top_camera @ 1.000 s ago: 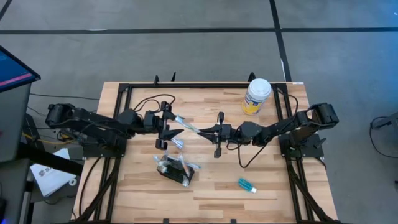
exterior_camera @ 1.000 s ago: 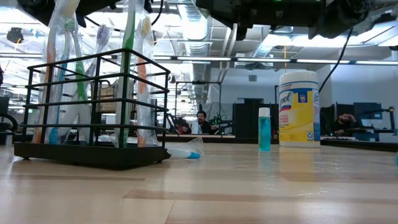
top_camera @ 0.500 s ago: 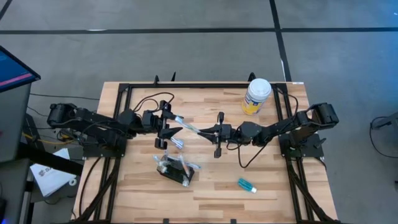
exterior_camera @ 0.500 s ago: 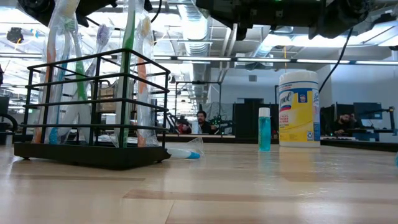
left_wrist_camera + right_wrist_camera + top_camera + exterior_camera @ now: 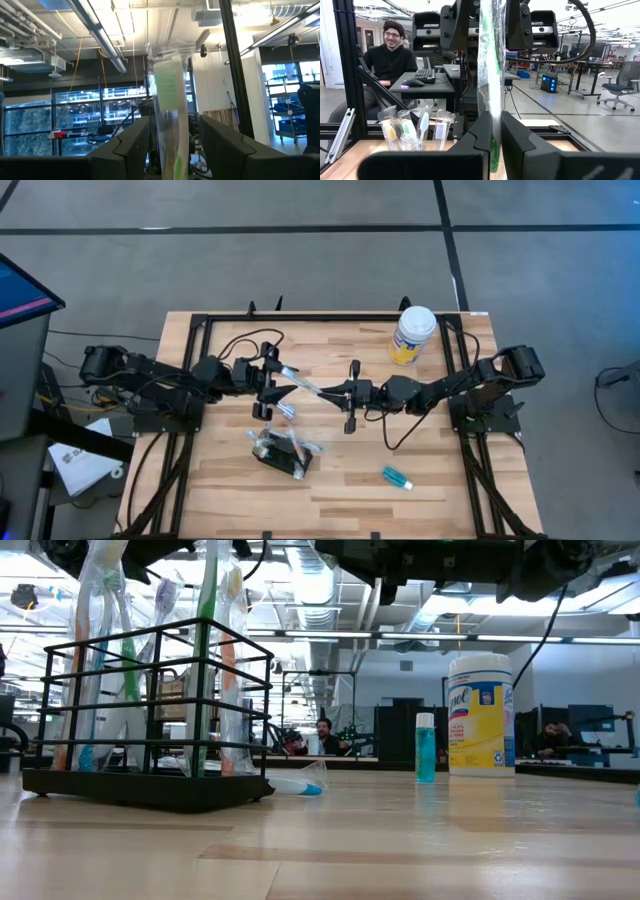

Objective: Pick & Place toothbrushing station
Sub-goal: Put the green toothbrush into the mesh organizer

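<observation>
Slightly retracted since the earlier frame, the left gripper (image 5: 272,385) is closing its fingers around a wrapped toothbrush (image 5: 300,383), which the right gripper (image 5: 335,391) is pinching. Both are hovering high above the table behind the toothbrushing station (image 5: 280,452), which is already holding several brushes; insertion remains.

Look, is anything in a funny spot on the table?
Yes. One wrapped toothbrush lies loose on the wood beside the toothbrushing station, not standing in it, and a small teal bottle lies tipped on its side.
</observation>
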Available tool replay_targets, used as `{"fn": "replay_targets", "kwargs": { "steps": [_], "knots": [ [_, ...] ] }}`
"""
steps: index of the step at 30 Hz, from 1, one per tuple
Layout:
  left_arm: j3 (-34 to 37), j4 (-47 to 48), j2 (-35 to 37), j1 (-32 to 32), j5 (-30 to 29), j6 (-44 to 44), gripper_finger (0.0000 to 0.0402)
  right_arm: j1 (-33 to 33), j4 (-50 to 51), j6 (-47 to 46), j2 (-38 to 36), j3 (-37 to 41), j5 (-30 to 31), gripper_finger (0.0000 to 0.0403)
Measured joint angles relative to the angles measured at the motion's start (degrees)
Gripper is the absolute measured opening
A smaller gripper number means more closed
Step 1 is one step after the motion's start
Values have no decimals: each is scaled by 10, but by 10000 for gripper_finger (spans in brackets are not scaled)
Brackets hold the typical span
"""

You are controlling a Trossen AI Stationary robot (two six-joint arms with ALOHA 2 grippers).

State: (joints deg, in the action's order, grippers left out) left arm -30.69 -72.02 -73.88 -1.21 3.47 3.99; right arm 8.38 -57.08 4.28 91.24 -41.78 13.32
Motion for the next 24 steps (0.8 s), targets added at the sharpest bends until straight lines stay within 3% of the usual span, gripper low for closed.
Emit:
{"fn": "replay_targets", "kwargs": {
  "steps": [10, 24],
  "knots": [
    [-21, -2, -34, -4, 9, 0, 155, 0, 0, -4, 0, 0, 0, 12],
    [-20, -3, -18, -4, 36, 0, 97, 0, 1, -4, 0, 0, -1, 13]
  ]
}}
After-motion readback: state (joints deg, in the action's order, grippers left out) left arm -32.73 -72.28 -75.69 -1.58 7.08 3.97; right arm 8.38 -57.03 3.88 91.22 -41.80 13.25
